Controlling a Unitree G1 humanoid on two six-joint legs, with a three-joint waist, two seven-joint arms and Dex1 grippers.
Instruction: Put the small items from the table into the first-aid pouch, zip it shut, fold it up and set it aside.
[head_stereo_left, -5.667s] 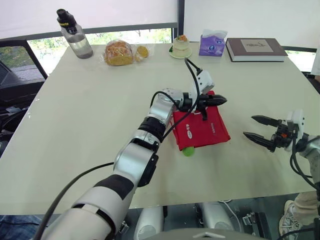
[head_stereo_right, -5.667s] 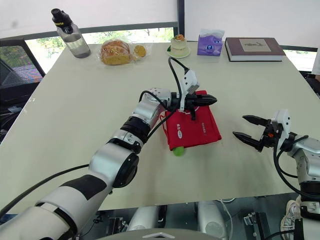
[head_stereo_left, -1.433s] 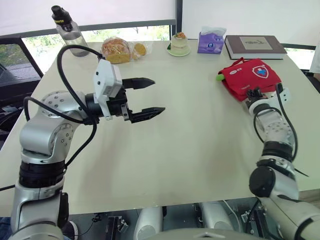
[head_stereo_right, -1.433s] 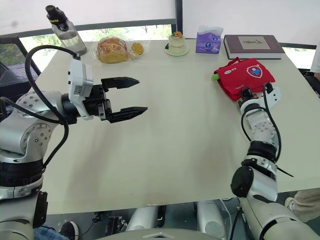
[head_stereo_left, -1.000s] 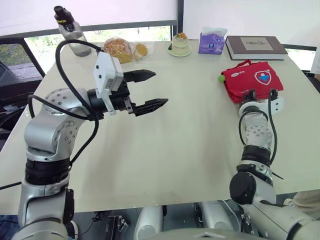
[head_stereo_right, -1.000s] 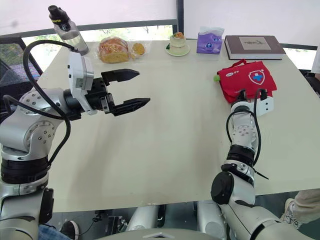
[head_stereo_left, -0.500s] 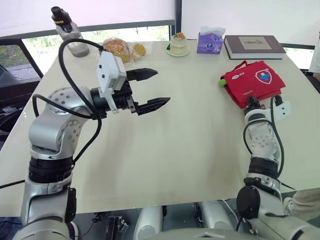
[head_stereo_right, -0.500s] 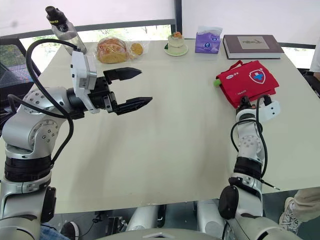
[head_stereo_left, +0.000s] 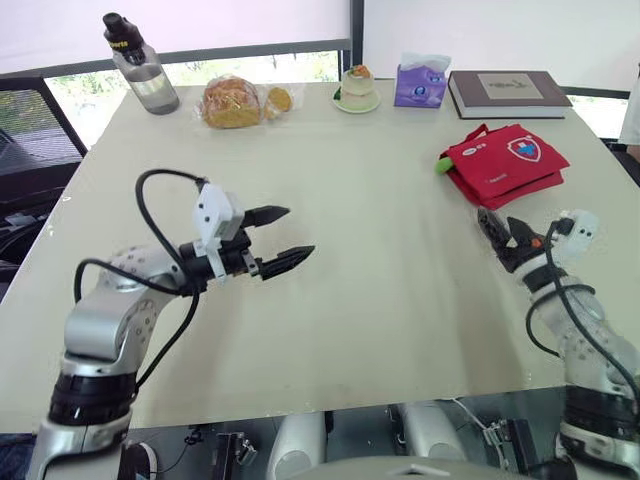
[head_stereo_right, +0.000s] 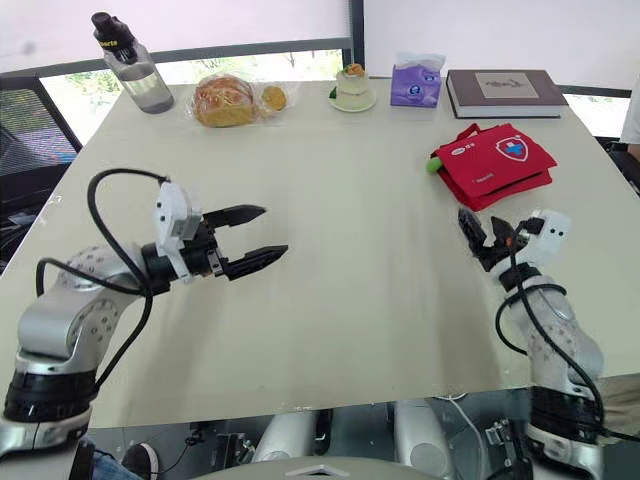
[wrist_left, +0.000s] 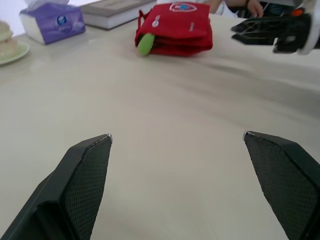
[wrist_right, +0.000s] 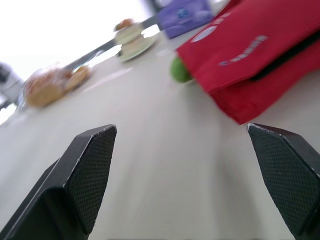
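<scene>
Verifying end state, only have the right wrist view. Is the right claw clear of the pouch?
Observer: Yes. The right claw is open and sits apart from the first-aid pouch, on the robot's side of it.
Operator: Left claw?
Observer: The left claw is open and holds nothing, hovering above the table well over on the robot's left.
Operator: Pouch orientation?
Observer: It lies folded with the cross emblem facing up, just nearer the robot than the book.

pouch (head_stereo_left: 503, 163) on table's (head_stereo_left: 380, 280) right
</scene>
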